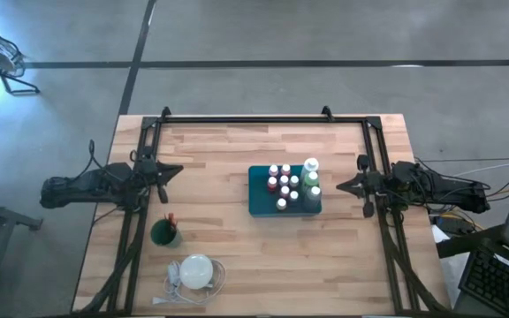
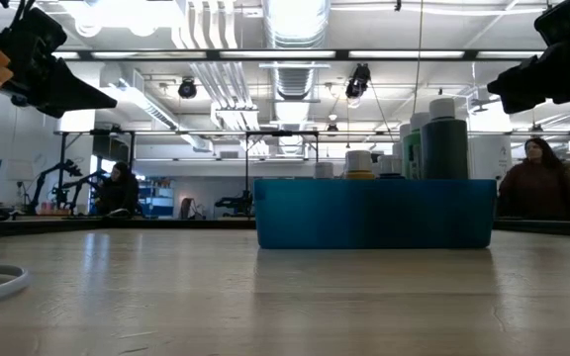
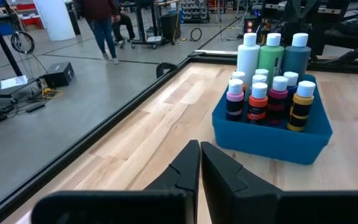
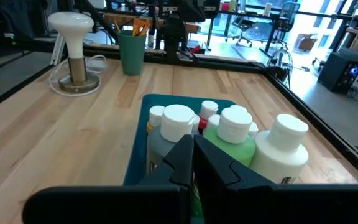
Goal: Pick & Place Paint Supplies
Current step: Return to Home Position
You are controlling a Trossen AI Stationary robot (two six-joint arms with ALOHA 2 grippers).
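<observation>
- Left gripper [image 3: 197,146] (fingers pressed together, holding nothing) hangs above the counter [image 1: 237,256], well apart from the blue bin [image 1: 259,201] on one side.
- Right gripper [image 4: 191,142], likewise clenched and empty, hangs nearer the bin on the opposite side.
- Paint bottles [image 1: 292,181] stand upright inside the bin, packed cap to cap.
- Bare wood rings the bin, well clear of every counter edge.
- Green cup [image 4: 132,55] of brushes [image 4: 139,27] and white lamp [image 1: 195,270] sit well apart from the bin on the left gripper's side, near the counter's edge.
</observation>
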